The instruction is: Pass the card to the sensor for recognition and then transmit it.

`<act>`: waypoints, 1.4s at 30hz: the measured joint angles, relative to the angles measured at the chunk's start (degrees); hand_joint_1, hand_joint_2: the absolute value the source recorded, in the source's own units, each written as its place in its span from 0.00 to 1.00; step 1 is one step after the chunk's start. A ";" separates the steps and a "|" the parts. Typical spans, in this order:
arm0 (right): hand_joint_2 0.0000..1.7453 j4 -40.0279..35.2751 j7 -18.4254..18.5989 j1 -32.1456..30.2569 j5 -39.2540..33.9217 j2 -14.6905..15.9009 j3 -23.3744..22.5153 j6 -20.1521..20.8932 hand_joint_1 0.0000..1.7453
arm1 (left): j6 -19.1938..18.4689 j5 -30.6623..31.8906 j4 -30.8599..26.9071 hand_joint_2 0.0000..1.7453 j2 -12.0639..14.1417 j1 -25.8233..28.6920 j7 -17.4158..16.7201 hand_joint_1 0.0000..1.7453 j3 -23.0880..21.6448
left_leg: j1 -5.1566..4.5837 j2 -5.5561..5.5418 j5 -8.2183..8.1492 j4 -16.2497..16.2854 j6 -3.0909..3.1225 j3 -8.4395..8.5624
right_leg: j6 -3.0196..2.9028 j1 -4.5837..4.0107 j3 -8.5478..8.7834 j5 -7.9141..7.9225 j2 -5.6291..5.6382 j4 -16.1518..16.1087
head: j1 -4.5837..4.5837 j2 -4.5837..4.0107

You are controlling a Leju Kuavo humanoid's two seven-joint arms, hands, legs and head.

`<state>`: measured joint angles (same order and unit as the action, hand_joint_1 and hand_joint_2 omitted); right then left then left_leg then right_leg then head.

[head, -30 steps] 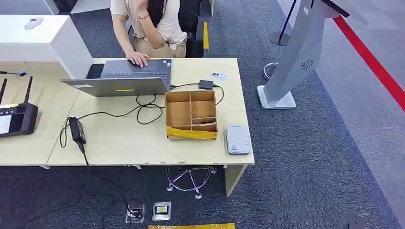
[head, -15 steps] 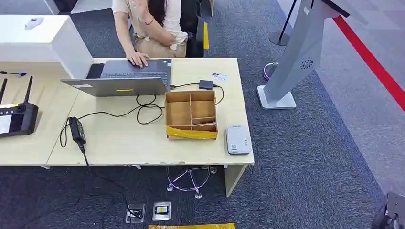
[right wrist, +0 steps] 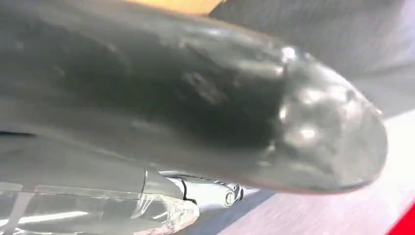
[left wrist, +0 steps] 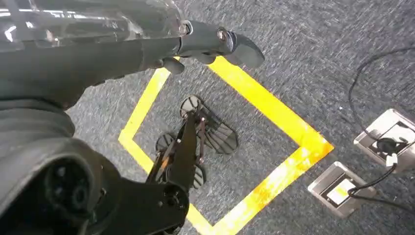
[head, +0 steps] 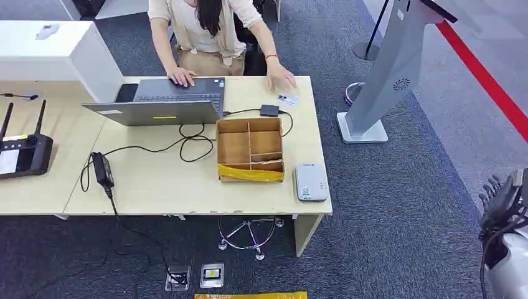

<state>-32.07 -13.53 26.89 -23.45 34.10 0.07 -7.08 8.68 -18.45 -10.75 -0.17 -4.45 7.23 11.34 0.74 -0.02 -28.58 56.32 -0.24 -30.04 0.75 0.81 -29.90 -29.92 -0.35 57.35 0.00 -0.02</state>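
Note:
A small white card (head: 287, 99) lies at the desk's far right corner, with a seated person's hand (head: 281, 78) right beside it. The grey card sensor (head: 310, 182) sits flat at the near right corner of the desk (head: 155, 187). My right hand (head: 497, 200) is raised at the lower right, off the desk and over the carpet, fingers apart and holding nothing; it appears close up and blurred in the right wrist view (right wrist: 205, 98). My left hand (left wrist: 205, 44) hangs over the floor with its fingers stretched out and nothing in them.
A cardboard divider box (head: 249, 149) stands next to the sensor. A laptop (head: 163, 103), cables and a power brick (head: 101, 169) cover the desk's middle. A grey kiosk stand (head: 381, 75) rises to the right. Yellow floor tape (left wrist: 274, 122) and floor sockets (left wrist: 342, 188) lie below.
My right arm has risen into the head view at the lower right. The person has lowered an arm and reached out to the card at the desk's far corner.

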 joint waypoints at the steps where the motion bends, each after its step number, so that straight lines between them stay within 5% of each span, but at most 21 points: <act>1: 0.00 -1.16 0.33 0.48 -0.41 0.11 0.90 -0.26 0.00 | -0.15 -0.04 0.02 0.00 -0.04 0.02 -0.07 0.00 -0.04 | 0.00 -0.07 0.03 0.00 -0.01 -0.02 | 0.00 0.01 0.00 0.00 -0.09 0.00 | 0.02 0.00; 8: 0.00 -7.56 0.04 2.69 -3.12 0.33 6.47 0.05 0.00 | 2.34 -0.07 0.04 0.00 -0.15 0.05 -1.20 0.00 -0.94 | -0.01 -0.12 0.04 0.00 0.00 -0.11 | 0.00 0.00 -0.01 0.00 -0.14 0.05 | 0.00 0.00; 17: 0.00 -13.92 1.38 8.53 -3.15 -1.44 16.07 0.46 0.00 | 1.20 -2.58 0.07 0.00 -0.35 0.02 -4.00 0.00 -1.42 | 0.00 -0.13 0.09 0.00 -0.04 -0.10 | 0.00 0.00 -0.02 0.00 -0.14 0.09 | 0.00 0.00; 18: 1.00 -14.62 1.38 9.10 -3.08 -1.77 17.49 0.46 0.00 | 1.36 -2.69 0.07 0.00 -0.37 0.02 -4.06 0.00 -1.42 | 0.00 -0.13 0.09 0.00 -0.04 -0.10 | 0.00 0.00 -0.03 0.00 -0.15 0.09 | 0.02 0.00; 28: 1.00 -20.36 4.76 13.67 9.17 -3.91 30.48 -3.49 0.00 | 0.00 -3.19 0.07 0.00 -0.35 0.03 -4.06 0.00 -1.46 | 0.00 -0.15 0.10 0.00 -0.04 -0.10 | 0.00 0.00 -0.04 0.00 -0.17 0.10 | 0.00 0.00; 37: 1.00 -22.99 17.40 18.25 40.38 -4.96 42.69 -11.67 0.00 | 0.11 -3.76 0.09 0.00 -0.11 0.06 -4.06 0.00 -1.88 | 0.00 -0.16 0.11 0.00 -0.05 -0.10 | 0.00 -0.01 -0.05 0.00 -0.19 0.10 | 0.00 0.00; 42: 1.00 -24.08 20.85 19.38 47.63 -5.25 46.86 -12.30 0.00 | 0.24 -4.17 0.09 0.00 0.20 0.07 -4.44 0.00 -2.10 | 0.01 -0.16 0.11 0.00 -0.05 -0.10 | 0.00 -0.01 -0.05 0.00 -0.18 0.10 | 0.00 0.00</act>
<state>-56.15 7.32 46.27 24.18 28.85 46.93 -19.39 8.92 -22.62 -10.67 0.02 -4.38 2.80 9.25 0.75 -0.18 -28.47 56.32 -0.29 -30.14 0.74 0.80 -29.95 -29.92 -0.54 57.45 0.00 -0.02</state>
